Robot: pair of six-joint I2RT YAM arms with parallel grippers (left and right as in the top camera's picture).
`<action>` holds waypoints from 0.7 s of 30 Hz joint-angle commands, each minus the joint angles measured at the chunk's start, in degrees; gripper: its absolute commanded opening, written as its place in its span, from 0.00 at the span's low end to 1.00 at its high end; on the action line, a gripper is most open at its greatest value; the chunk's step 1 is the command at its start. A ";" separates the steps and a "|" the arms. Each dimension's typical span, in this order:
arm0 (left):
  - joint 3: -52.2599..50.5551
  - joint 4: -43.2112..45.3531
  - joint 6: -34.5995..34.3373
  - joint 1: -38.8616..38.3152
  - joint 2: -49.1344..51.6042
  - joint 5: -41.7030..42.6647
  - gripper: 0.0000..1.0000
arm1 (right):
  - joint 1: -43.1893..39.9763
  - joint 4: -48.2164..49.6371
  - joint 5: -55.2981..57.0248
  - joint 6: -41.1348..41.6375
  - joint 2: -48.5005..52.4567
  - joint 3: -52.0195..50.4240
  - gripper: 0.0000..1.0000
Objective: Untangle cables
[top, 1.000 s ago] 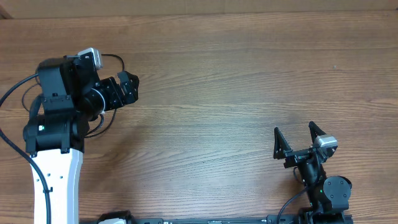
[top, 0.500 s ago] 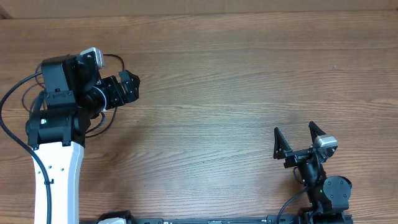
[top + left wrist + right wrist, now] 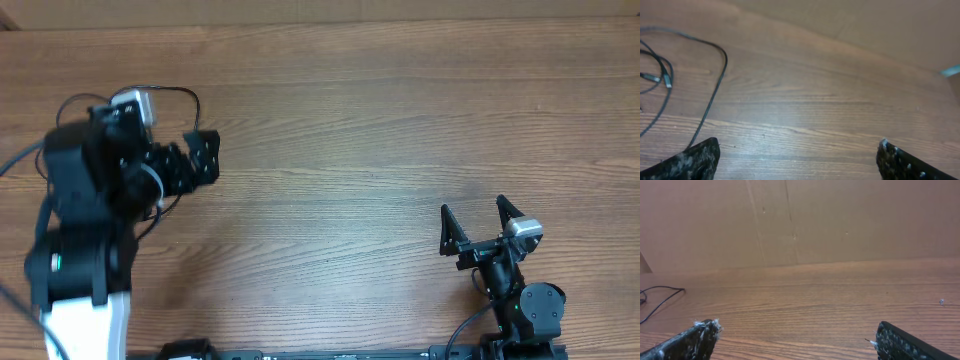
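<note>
The cables are thin black cords lying at the table's left. In the overhead view one cable loop [image 3: 192, 97] shows just beyond my left gripper [image 3: 205, 157], and the arm hides the rest. In the left wrist view the cables [image 3: 715, 87] curve down the left side, with small plug ends [image 3: 667, 82] further left. My left gripper [image 3: 799, 146] is open over bare wood, its left fingertip [image 3: 705, 152] close to the cord. My right gripper [image 3: 482, 222] stands open near the front right, far from the cables. In the right wrist view it [image 3: 797, 327] holds nothing, and a cable [image 3: 660, 299] lies far left.
A wooden table [image 3: 380, 130] fills the view. A brown cardboard wall [image 3: 840, 220] stands along its far edge. My left arm's white base [image 3: 85, 325] and thicker black arm cables sit at the front left.
My left arm has swung a little, its body shifting left and the gripper rising slightly; it is motion-blurred. The right arm has not moved.
</note>
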 commanded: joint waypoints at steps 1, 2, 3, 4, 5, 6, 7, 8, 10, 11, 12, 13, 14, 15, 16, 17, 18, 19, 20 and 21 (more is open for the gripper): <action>-2.29 0.09 1.29 -0.04 -7.37 0.39 0.99 | 0.59 0.24 -0.09 -0.04 -0.48 -0.59 1.00; -2.64 0.09 1.29 -0.04 -9.38 0.39 1.00 | 0.59 0.24 -0.09 -0.02 -0.48 -0.59 1.00; -2.89 0.07 1.29 -0.04 -11.50 0.37 0.99 | 0.59 0.24 -0.09 -0.04 -0.48 -0.59 1.00; -2.91 0.09 1.29 -0.04 -13.31 0.39 1.00 | 0.59 0.24 -0.09 -0.04 -0.48 -0.59 1.00; -2.89 0.09 1.29 -0.04 -14.71 0.39 0.99 | 0.59 0.26 -0.09 -0.04 -0.48 -0.59 1.00; -2.89 0.07 1.29 -0.04 -16.13 0.39 1.00 | 0.59 0.26 -0.09 -0.04 -0.48 -0.59 1.00; -2.89 -0.02 1.29 -0.04 -17.03 0.39 0.99 | 0.59 0.24 -0.09 -0.04 -0.48 -0.59 1.00; -2.89 -0.13 1.31 -0.04 -17.75 0.39 0.99 | 0.59 0.24 -0.09 -0.04 -0.48 -0.59 1.00; -2.89 -0.11 1.31 -0.04 -18.43 0.39 1.00 | 0.59 0.24 -0.09 -0.02 -0.48 -0.59 1.00; -2.89 -0.11 1.29 -0.04 -18.40 0.39 1.00 | 0.59 0.24 -0.09 -0.04 -0.48 -0.59 1.00; -2.91 -0.13 1.31 -0.04 -18.34 0.37 1.00 | 0.59 0.24 -0.09 -0.02 -0.48 -0.59 1.00; -2.91 -0.42 1.29 -0.04 -18.27 0.39 1.00 | 0.59 0.24 -0.09 -0.04 -0.48 -0.59 1.00; -2.91 -1.03 1.29 -0.04 -18.27 0.39 1.00 | 0.59 0.24 -0.09 -0.02 -0.48 -0.59 1.00; -3.23 -1.40 1.31 -0.04 -18.34 0.37 0.99 | 0.59 0.24 -0.09 -0.02 -0.48 -0.59 1.00; -3.63 -1.75 1.31 -0.04 -18.40 0.39 1.00 | 0.59 0.24 -0.09 -0.04 -0.48 -0.59 1.00; -3.87 -1.97 1.29 -0.04 -18.40 0.39 1.00 | 0.59 0.24 -0.09 -0.04 -0.48 -0.59 1.00; -4.17 -2.21 1.29 -0.04 -18.40 0.39 0.99 | 0.59 0.24 -0.09 -0.04 -0.48 -0.59 1.00; -4.63 -2.38 1.31 -0.04 -18.51 0.37 0.99 | 0.59 0.26 -0.09 -0.04 -0.48 -0.59 1.00; -5.11 -2.38 1.31 -0.04 -18.67 0.39 1.00 | 0.59 0.24 -0.09 -0.02 -0.48 -0.59 1.00; -5.95 -2.36 1.31 -0.02 -19.26 0.37 0.99 | 0.59 0.24 -0.09 -0.04 -0.48 -0.59 1.00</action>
